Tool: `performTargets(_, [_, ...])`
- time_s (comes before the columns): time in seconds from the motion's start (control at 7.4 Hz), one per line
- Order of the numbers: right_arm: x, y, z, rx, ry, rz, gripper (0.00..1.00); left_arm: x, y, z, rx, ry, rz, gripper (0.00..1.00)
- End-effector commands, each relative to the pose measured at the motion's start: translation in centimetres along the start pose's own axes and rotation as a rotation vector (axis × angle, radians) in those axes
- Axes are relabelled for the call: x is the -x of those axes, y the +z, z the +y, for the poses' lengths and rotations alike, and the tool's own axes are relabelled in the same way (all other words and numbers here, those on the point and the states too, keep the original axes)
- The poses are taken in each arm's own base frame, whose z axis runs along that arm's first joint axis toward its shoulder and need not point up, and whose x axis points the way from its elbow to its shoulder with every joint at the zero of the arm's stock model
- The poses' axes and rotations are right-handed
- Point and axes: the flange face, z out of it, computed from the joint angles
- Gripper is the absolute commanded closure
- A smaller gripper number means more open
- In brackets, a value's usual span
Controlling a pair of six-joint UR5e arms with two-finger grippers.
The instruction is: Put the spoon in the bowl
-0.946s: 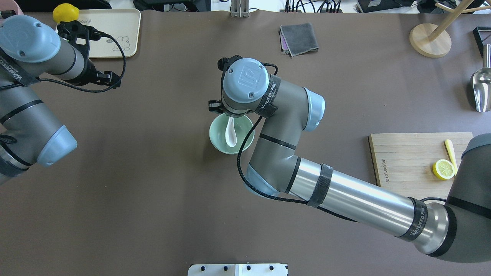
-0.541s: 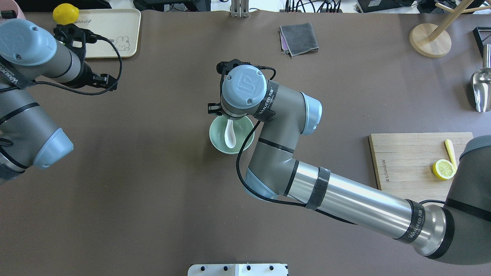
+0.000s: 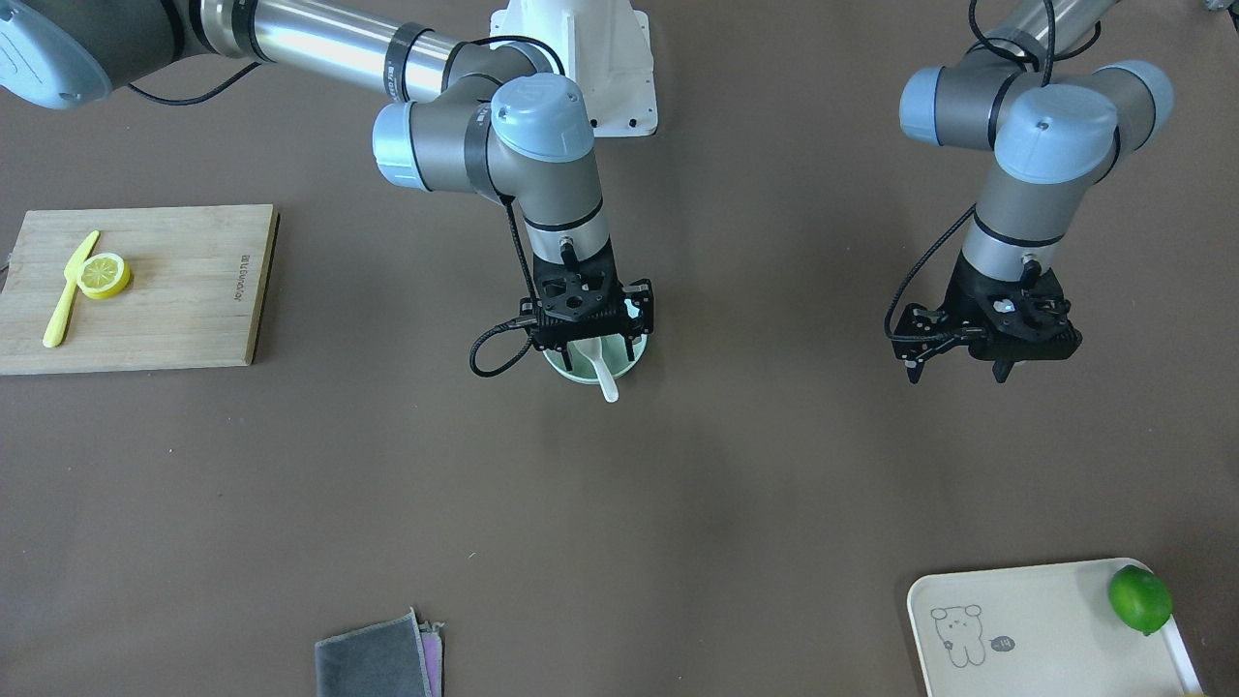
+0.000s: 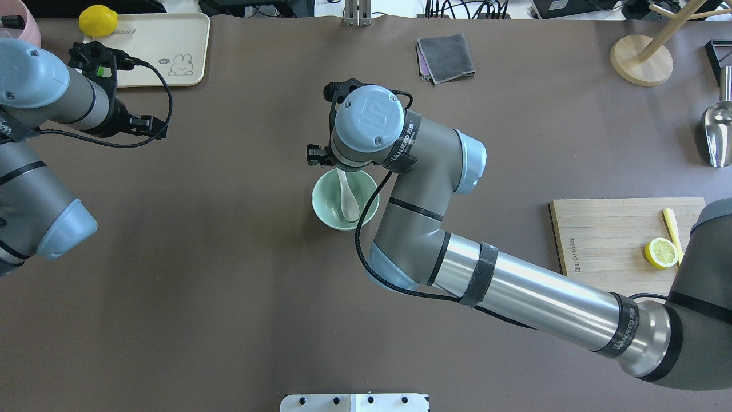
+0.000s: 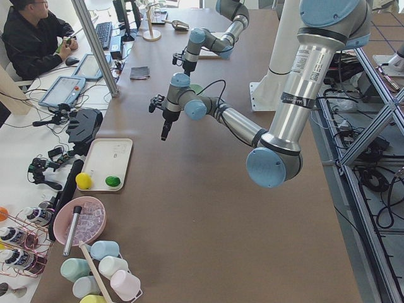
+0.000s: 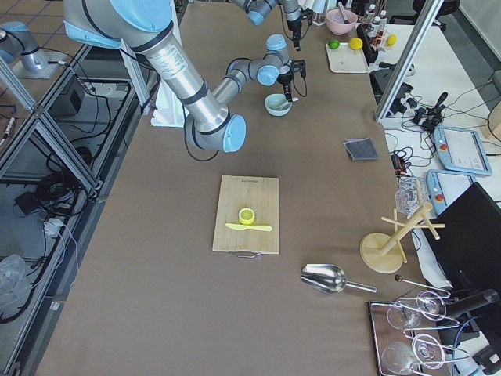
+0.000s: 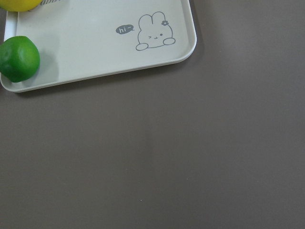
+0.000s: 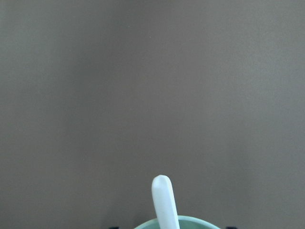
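While the spoon leans in the bowl, we see the right pincer spread wide above it, holding nothing; the left pincer hangs spread too.

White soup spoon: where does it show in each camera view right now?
Front-facing: glossy white soup spoon at centre, handle over the rim of the round pale mint-green bowl.
Overhead: spoon at centre, in the bowl.
Exterior left: too small to tell.
Exterior right: too small to tell.
Left wrist: not in it.
Right wrist: handle at bottom centre.
Shared landmark: the bowl.
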Motion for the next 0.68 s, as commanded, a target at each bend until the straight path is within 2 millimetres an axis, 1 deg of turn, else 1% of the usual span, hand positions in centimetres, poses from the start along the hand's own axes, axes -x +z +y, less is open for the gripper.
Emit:
performTargets(0.0, [-5.8,-3.8,-1.9,0.067,-0.01,0.014,0.0,4.8,-3.0,-1.3,0.022,-0.03,0.049,0.02])
performTargets(0.14, [-10.5,-6.9,-2.0,0.106,-0.03,0.06,0.0,9.9,-4.6,-1.4,0.028,0.035,0.05,0.02])
performTargets(0.27, [-18.1,-10.8,-0.2,0.171,-0.049,0.107,0.0,14.5,-5.5,-1.0,0.032,0.119,0.037,0.02])
performTargets(0.41, [-25.4,-14.1,1.0,0.191,-0.087,0.143,0.0,19.1,-6.7,-0.9,0.034,0.147,0.03,0.02])
performTargets(0.54, [-31.9,-15.7,0.7,0.226,-0.082,0.176,0.0,24.9,-7.0,0.5,0.053,0.169,0.006,0.02])
